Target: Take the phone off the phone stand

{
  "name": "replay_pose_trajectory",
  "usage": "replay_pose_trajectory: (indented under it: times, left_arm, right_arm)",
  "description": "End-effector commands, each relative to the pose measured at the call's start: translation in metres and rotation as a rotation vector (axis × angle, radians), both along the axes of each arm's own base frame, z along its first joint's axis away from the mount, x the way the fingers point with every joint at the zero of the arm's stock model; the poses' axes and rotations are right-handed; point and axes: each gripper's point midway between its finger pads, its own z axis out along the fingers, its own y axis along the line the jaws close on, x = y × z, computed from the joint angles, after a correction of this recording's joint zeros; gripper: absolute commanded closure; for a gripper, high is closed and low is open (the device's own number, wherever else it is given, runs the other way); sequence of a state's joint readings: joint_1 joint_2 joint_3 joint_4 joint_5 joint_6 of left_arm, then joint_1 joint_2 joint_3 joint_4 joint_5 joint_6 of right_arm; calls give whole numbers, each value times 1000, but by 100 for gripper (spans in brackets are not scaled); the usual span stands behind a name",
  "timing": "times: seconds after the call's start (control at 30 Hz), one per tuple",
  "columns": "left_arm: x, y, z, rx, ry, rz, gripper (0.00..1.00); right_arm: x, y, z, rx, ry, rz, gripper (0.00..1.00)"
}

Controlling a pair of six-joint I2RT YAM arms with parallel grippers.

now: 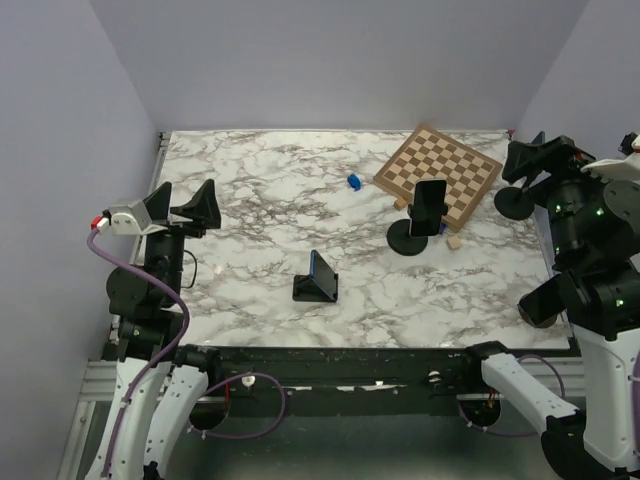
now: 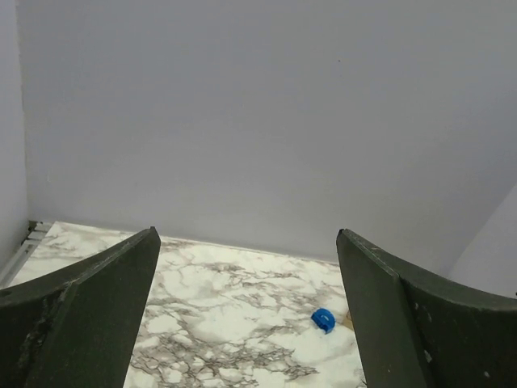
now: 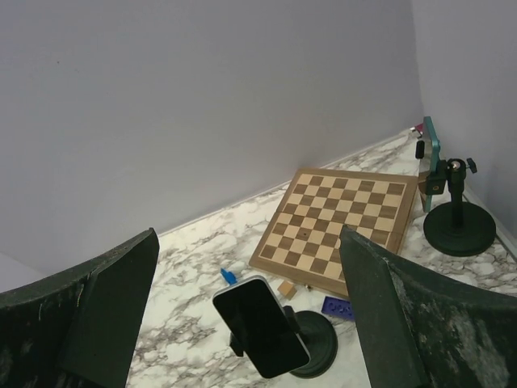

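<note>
A black phone (image 1: 431,206) stands clamped upright in a black round-based phone stand (image 1: 407,241) at the right middle of the marble table. In the right wrist view the phone (image 3: 260,327) is low between my fingers and some way off, with its stand (image 3: 317,343) behind it. My right gripper (image 1: 523,160) is open and empty, held high at the table's right edge. My left gripper (image 1: 186,198) is open and empty at the left edge, far from the phone; its view shows marble, wall and a small blue piece.
A wooden chessboard (image 1: 440,172) lies at the back right. A second round stand (image 3: 458,228) holding a teal device stands at the right edge. A black wedge stand with a blue phone (image 1: 316,278) sits near the centre front. A small blue piece (image 2: 323,319), wooden cubes and a blue brick (image 3: 338,308) lie around.
</note>
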State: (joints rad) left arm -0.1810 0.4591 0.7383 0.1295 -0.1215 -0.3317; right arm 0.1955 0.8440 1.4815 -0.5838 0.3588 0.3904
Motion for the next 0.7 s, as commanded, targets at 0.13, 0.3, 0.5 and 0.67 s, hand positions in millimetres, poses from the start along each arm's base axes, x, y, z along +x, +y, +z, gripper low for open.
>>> replay_pose_trajectory:
  times: [0.13, 0.3, 0.5, 0.67]
  left_arm:
    - [19, -33, -9, 32, 109, -144, 1]
    - [40, -47, -33, 32, 268, -191, 2]
    - [51, -99, -60, 87, 416, -432, 10]
    - [52, -140, -92, 90, 604, -563, 21]
  right_arm:
    - [7, -4, -27, 1, 89, -39, 0]
    - [17, 0, -50, 0, 182, -33, 0]
    - [24, 11, -68, -4, 256, 20, 0]
    - [24, 21, -73, 0, 257, 77, 0]
